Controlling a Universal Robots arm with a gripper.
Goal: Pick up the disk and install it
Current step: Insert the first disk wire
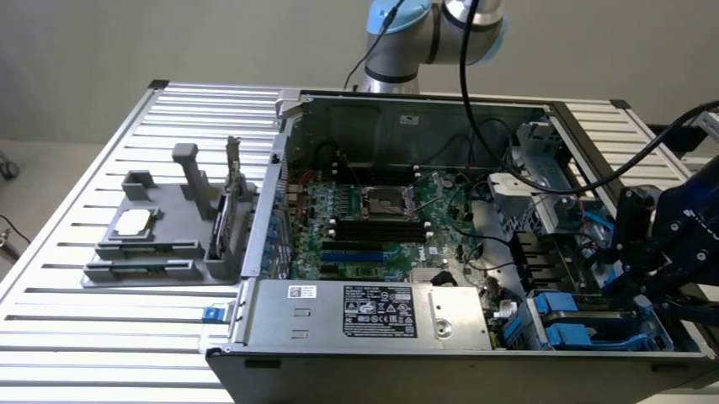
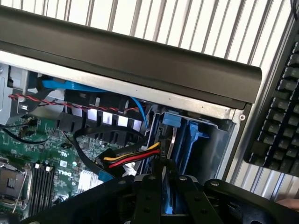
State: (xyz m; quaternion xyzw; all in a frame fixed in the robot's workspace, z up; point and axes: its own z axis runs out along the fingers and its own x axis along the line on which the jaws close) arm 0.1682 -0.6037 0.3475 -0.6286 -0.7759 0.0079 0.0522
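Where the slatted metal surface (image 1: 79, 345) meets its near edge in the exterior view, an open computer case (image 1: 371, 372) stands with its interior exposed. 1 arm (image 1: 393, 38) rises at the far edge of the surface, behind the case, and its black wrist section hangs over the case's end toward the exterior view's right.

Inside the case, a silver labelled power supply box (image 1: 371, 311) lies along the near wall. A green motherboard (image 1: 371, 215) covers the floor behind it.

A gray tray (image 1: 168, 248) sits near the surface's edge on the exterior view's left, just beside the case wall. A black keyboard (image 2: 280, 107) lies on the surface outside the opposite case wall.

The drive bay (image 1: 584, 328) occupies the case corner nearest the surface's near edge on the exterior view's right, and blue carriers stand in it.

The tool (image 2: 164, 181) is poised directly at this bay, its 2 fingers (image 2: 147, 191) closed on a black cable connector. The blue seen behind them belongs to the bay's carriers.

A yellow, red and black cable bundle (image 2: 131, 161) ends in the connector between the fingers. 1 small square chip (image 1: 133, 223) rests on the tray.
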